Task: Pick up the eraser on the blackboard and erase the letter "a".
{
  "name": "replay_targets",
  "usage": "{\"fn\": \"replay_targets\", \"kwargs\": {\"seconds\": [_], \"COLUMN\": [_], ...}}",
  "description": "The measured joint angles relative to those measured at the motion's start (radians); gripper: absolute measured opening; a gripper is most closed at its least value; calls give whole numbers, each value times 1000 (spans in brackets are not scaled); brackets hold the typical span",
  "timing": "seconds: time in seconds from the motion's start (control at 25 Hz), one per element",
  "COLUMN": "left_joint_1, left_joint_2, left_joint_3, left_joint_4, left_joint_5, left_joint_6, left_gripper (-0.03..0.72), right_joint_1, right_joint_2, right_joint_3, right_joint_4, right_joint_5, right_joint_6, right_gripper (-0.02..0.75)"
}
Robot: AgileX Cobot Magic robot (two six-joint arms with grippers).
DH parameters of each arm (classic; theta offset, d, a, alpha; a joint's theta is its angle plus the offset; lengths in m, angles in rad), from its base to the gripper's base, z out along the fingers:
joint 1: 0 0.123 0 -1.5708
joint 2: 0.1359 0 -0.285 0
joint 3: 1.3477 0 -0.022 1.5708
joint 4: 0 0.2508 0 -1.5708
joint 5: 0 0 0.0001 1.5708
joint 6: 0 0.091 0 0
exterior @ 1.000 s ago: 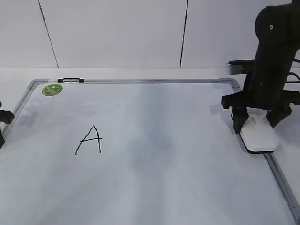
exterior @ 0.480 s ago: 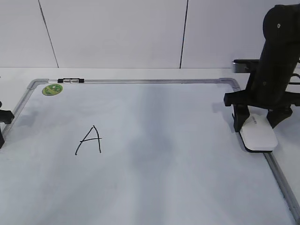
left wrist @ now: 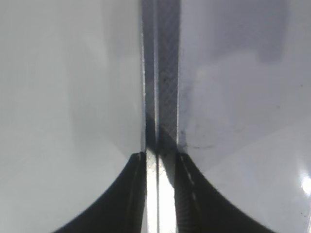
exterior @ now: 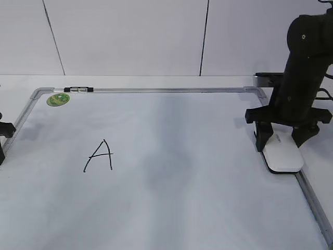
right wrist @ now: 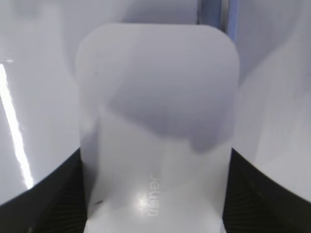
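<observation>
The white eraser (exterior: 283, 156) lies at the right edge of the blackboard (exterior: 182, 156), a white dry-erase board with a silver frame. My right gripper (exterior: 282, 143) stands over the eraser, one finger on each long side. In the right wrist view the eraser (right wrist: 155, 121) fills the gap between the fingers (right wrist: 155, 165), with both touching it. The only letter showing is an angular capital "A" (exterior: 99, 156) at the board's left. No lowercase "a" shows. My left gripper (exterior: 2, 140) is at the board's left edge, shut (left wrist: 160, 155) over the frame (left wrist: 163, 73).
A round green sticker (exterior: 58, 99) sits in the board's far left corner. A small black-and-silver clip (exterior: 78, 89) lies on the top frame. The white wall stands behind the board. The right frame rail (exterior: 312, 203) runs toward the front.
My right gripper and the eraser have shifted slightly left and toward the front together. The left arm has not moved.
</observation>
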Motion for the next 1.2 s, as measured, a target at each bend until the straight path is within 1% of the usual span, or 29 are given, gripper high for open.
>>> {"fn": "replay_targets", "kwargs": {"seconds": [1.2], "left_joint_1": [0], "left_joint_2": [0], "left_joint_3": [0], "left_joint_4": [0], "left_joint_5": [2], "left_joint_6": [0], "left_gripper": [130], "right_joint_1": [0], "right_joint_2": [2], "right_joint_3": [0], "right_joint_4": [0], "right_joint_5": [-24], "right_joint_6": [-55], "right_gripper": [524]}}
